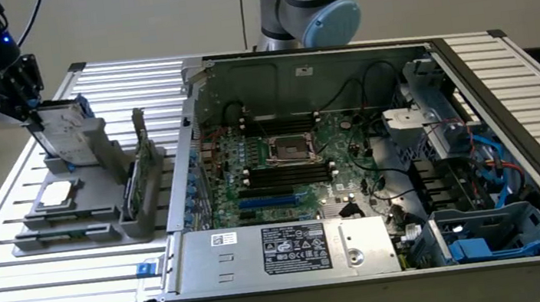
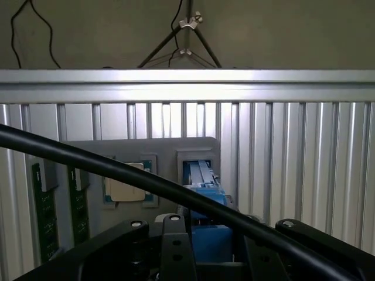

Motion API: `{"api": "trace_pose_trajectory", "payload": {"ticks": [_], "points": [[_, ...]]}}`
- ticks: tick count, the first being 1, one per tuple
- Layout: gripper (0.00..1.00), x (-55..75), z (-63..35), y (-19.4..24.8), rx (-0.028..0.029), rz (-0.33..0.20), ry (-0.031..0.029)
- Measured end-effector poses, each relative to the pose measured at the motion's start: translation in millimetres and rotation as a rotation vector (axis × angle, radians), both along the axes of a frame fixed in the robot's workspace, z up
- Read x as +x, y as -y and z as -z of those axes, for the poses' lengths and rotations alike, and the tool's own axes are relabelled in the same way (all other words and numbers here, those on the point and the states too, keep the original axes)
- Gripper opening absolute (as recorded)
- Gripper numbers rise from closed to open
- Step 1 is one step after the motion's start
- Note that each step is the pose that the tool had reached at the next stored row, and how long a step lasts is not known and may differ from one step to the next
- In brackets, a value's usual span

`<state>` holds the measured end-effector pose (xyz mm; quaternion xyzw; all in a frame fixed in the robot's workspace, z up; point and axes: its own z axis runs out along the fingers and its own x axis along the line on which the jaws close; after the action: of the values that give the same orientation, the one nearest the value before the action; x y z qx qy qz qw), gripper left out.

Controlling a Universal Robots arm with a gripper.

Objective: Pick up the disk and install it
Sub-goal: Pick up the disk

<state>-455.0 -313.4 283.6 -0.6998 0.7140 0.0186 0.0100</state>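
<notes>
**Blue-framed disk sits under the gripper, not yet lifted**

The flat silver-grey hard disk in its bright blue plastic carrier stands on edge in a slot of the grey plastic holder. It is directly beneath your black gripper, which straddles its upper edge. Whether the gripper has closed on the carrier cannot be told.

To do this pick well, I judge you want the gripper centred on the blue frame and square to it. The pull should go straight up along the slot, since a tilt could wedge the carrier against the holder walls. Mind the black cable that crosses close in front of the gripper.

Your count:
- One disk.
- One small square silver chip, lying flat in the holder, lower than the gripper and near it.
- Two thin green circuit cards, standing in slots on the far side of the chip from the disk.
- One holder.
- One open dark metal computer case, well apart from the gripper on the slatted metal table.
</notes>
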Motion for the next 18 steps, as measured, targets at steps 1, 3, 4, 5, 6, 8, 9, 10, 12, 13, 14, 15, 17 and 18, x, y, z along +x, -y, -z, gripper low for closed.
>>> {"api": "trace_pose_trajectory", "payload": {"ticks": [1, 3, 4, 5, 6, 8, 9, 10, 12, 13, 14, 15, 17, 18], "points": [[0.33, 0.0, 0.0, 0.1, 0.0005, 0.001, 0.0], [0.33, 0.0, 0.0, 0.2, 0.002, 0.001, 0.0], [0.33, 0.0, 0.0, 0.2, 0.003, 0.001, 0.0], [0.33, 0.0, 0.0, 0.3, 0.0041, 0.001, 0.0001], [0.33, 0.0, 0.0, 0.3, 0.0051, 0.001, 0.0001], [0.33, 0.0, 0.0, 0.3, 0.007, 0.001, 0.0], [0.33, 0.0, 0.0, 0.3, 0.0079, 0.001, 0.0], [0.33, 0.0, 0.0, 0.3, 0.0086, 0.001, 0.0], [0.33, 0.0, 0.0, 0.3, 0.0095, 0.001, 0.0], [0.33, 0.0, 0.0, 0.3, 0.0098, 0.001, 0.0001], [0.33, 0.0, 0.0, 0.3, 0.0102, 0.001, 0.0], [0.33, 0.0, 0.0, 0.3, 0.0103, 0.001, 0.0001], [0.33, 0.0, 0.0, 0.3, 0.0105, 0.001, 0.0001], [0.33, 0.0, 0.0, 0.3, 0.0105, 0.001, 0.0]]}}
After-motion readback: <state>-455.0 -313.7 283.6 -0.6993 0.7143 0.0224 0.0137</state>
